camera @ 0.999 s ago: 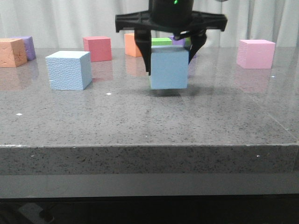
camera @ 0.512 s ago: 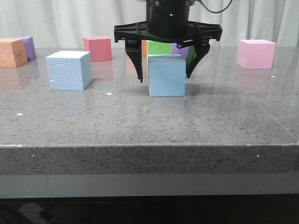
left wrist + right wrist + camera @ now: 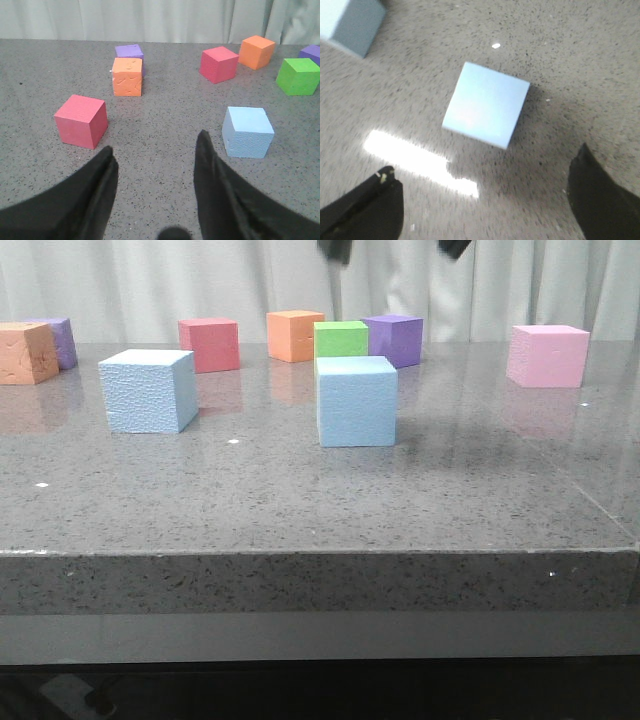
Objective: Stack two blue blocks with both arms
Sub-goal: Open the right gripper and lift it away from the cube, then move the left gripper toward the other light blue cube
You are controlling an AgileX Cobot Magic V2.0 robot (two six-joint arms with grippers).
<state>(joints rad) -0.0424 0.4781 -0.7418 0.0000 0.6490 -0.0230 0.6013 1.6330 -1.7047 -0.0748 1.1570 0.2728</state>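
Front view: speckled grey stone tabletop [image 3: 300,500], polished, square-edged. Left blue block [image 3: 148,390]: pale foam cube, pebbled matte faces, one corner edge turned toward the camera, standing flat well left of the centre blue block [image 3: 357,400]. Centre blue block: same foam, smoother-looking front face square to the camera, upright, no long axis. Green cube [image 3: 341,339] just behind it. Left tool [image 3: 155,165]: dark tapered fingers apart, gripping nothing. Right tool [image 3: 485,200]: fingers wide apart above the centre blue block, gripping nothing.
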